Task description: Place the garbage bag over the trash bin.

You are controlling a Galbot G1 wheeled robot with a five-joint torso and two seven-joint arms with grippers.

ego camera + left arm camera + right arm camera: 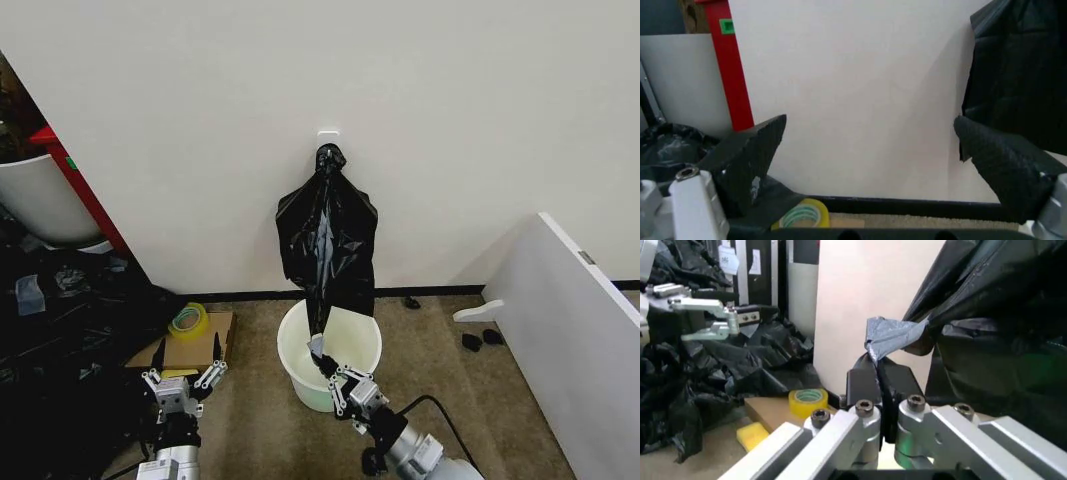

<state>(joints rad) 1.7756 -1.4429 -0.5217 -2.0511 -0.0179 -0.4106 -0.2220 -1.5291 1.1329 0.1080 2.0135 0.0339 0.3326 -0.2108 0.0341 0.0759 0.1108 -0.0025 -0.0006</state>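
Observation:
A bunch of black bags [325,235] hangs from a wall hook above the trash bin [358,335], a round cream-white bucket on the carpet. One garbage bag [318,318] is stretched from the bunch to my right gripper. My right gripper [330,368] is in the air above the bin, shut on that bag's crumpled lower corner [893,332], with its fingers [875,371] pressed together. My left gripper [185,378] waits high to the left of the bin. It is open with nothing between its fingers [750,155].
A cardboard box [185,345] with a yellow tape roll [187,318] lies left of the bin. Loose black bags [60,340] cover the floor at far left, below a large white tub [40,200] and a red post [85,190]. A white panel [570,330] stands at right.

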